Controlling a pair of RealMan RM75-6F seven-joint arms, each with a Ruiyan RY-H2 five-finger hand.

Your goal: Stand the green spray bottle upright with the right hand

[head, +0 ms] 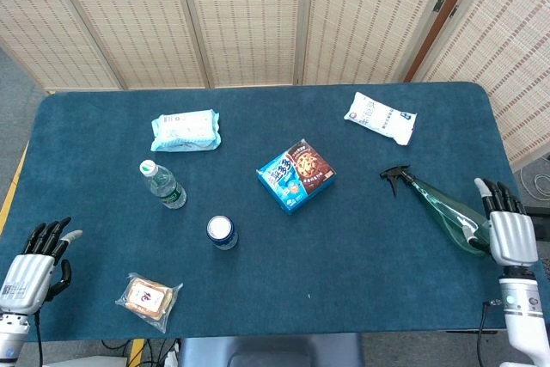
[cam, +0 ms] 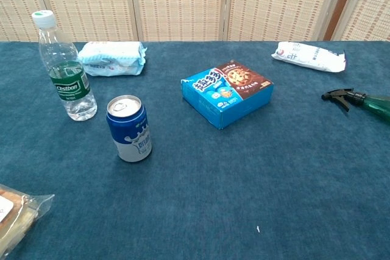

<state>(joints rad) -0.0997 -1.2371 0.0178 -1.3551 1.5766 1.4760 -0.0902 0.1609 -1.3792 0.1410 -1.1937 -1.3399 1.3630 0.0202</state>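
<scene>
Spray bottle (head: 443,211) lying flat at right worktop (head: 361,247) edge, untouched; right hand (head: 500,228) just beside its base, fingers apart, empty; grasping and standing upright outstanding.

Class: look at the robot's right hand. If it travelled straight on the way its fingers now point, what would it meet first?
Nothing visible: the right hand points up the table's right edge, beside the green spray bottle lying to its left. Depth is unclear.
</scene>
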